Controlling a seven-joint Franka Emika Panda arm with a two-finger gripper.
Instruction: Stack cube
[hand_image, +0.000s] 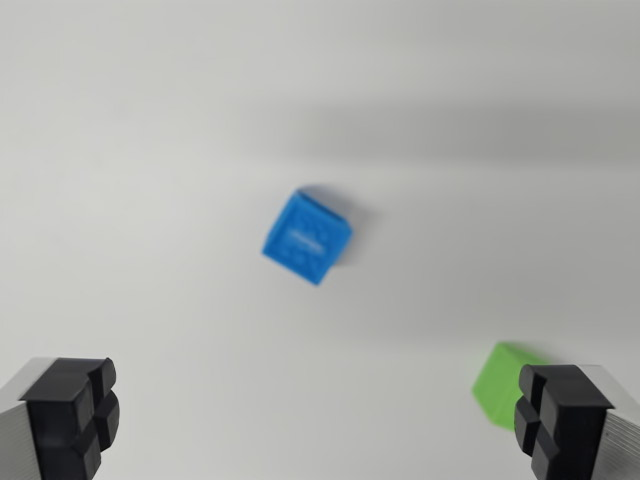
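gripper (320, 425) spread wide, holding nothing. blue cube (307, 237) looks light, rigid plastic (sits rotated); pinch 2 opposite flat sides. green cube (503, 383) near right finger.

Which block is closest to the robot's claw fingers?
The green cube, right beside the end effector's finger on the wrist view's right. The blue cube sits farther away, mid-picture.

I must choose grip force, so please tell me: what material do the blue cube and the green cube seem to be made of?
Blue cube: likely hard moulded plastic, matte; uniform colour, raised marks on top, though blurred. Green cube: probably the same plastic; flat, even colour, but partly hidden behind a finger and blurred, so less certain.
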